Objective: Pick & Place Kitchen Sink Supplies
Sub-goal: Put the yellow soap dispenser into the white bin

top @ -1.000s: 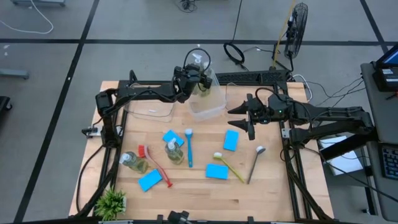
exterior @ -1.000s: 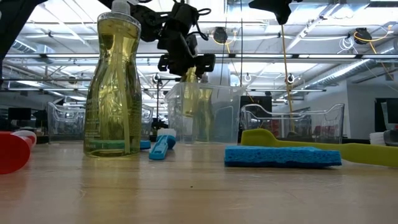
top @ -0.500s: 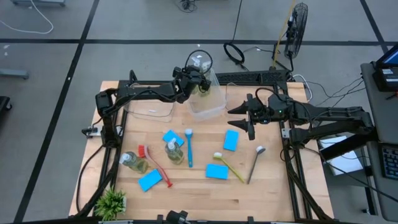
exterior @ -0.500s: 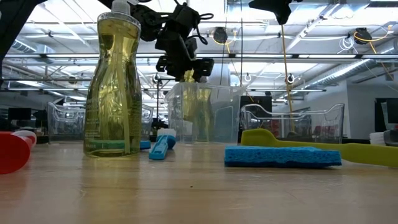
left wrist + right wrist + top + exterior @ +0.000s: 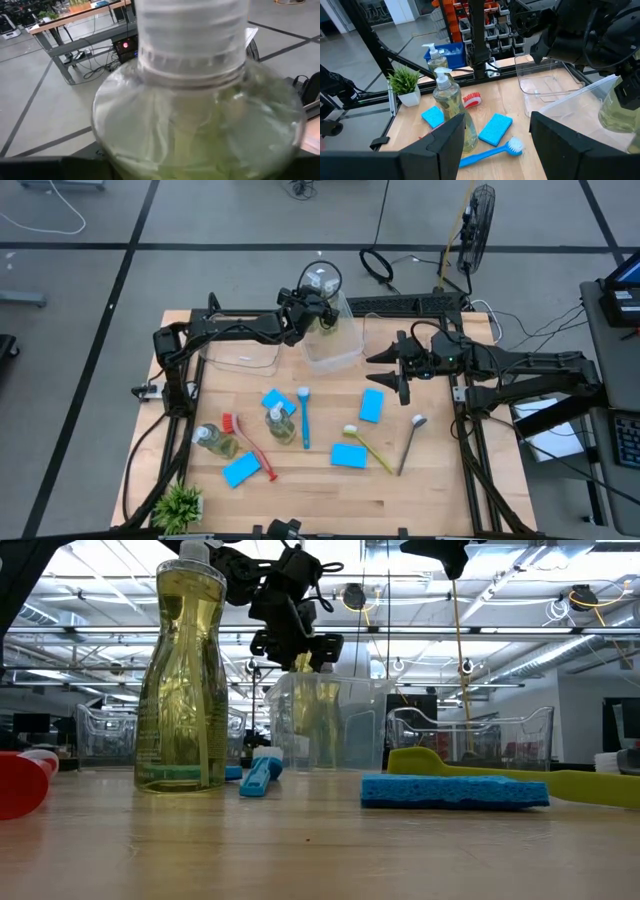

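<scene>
My left gripper [image 5: 313,312] is shut on a clear pump bottle of yellow-green soap [image 5: 318,715], whose lower part is inside the middle clear bin [image 5: 335,358]. That bottle fills the left wrist view [image 5: 200,130]. My right gripper [image 5: 401,380] hangs open above the table's right half, holding nothing. Two more soap bottles [image 5: 213,440] [image 5: 280,423] stand on the table. Several blue sponges [image 5: 372,405] lie flat around them. The blue [image 5: 304,418], red [image 5: 248,445], yellow-green [image 5: 368,446] and brown [image 5: 410,442] brushes lie on the wood. My left gripper holds the soap bottle by the body, below the shoulder, coming from the side, nearly level. The bottle hangs roughly upright between the fingers, inside the bin. The wrist view shows the ribbed collar [image 5: 192,50] and the rounded body below it, and the fingers themselves are hidden.
Two more clear bins sit along the far edge, one on the left [image 5: 240,348] and one on the right [image 5: 385,330]. A small green potted plant [image 5: 180,505] stands at the near left corner. Bare wood lies along the near right edge.
My left gripper, with the bottle, tipped and shifted a little at the middle bin in the first half second, and has held still since. The right arm has not moved.
</scene>
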### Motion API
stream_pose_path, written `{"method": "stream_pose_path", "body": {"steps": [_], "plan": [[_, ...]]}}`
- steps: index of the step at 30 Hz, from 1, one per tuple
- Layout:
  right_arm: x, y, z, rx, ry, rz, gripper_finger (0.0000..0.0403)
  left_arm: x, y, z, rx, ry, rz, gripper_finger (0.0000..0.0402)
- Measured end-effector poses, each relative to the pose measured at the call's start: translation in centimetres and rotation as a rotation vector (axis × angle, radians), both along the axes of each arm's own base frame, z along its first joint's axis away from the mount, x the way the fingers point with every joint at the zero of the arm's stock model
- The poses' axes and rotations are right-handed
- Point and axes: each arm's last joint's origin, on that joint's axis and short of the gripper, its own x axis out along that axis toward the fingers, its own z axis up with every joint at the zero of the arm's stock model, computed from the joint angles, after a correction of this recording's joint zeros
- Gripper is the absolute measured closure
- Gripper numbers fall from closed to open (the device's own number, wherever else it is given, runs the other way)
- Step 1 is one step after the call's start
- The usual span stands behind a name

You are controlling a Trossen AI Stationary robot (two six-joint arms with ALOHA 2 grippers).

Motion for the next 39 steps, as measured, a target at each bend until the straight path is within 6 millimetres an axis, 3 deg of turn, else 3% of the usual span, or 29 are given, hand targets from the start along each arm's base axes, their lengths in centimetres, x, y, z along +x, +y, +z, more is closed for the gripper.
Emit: {"method": "stream_pose_path", "body": {"steps": [11,19,23,27,32,35,39], "plan": [[0.0,0.0,0.0,0.000,0.000,0.000,0.0193,0.1,-0.2,0.2,-0.002,-0.016,-0.008,0.0076],[0.0,0.0,0.0,0.000,0.000,0.000,0.0193,0.1,-0.3,0.1,0.026,0.054,-0.024,0.0069],[0.0,0.0,0.0,0.000,0.000,0.001,0.0193,0.0,-0.2,0.9,0.085,0.099,-0.016,0.0075],[0.0,0.0,0.0,0.000,0.000,0.002,0.0193,-0.6,-0.7,3.4,0.156,0.081,-0.020,0.0072],[0.0,0.0,0.0,0.001,0.000,0.004,0.0193,-1.7,-2.2,6.1,0.172,0.034,-0.040,0.0072],[0.0,0.0,0.0,0.001,0.000,0.004,0.0193,-2.2,-4.1,7.6,0.159,-0.010,-0.088,0.0079],[0.0,0.0,0.0,0.000,0.000,0.004,0.0193,-2.2,-7.1,8.1,0.088,-0.028,-0.224,0.0093]]}}
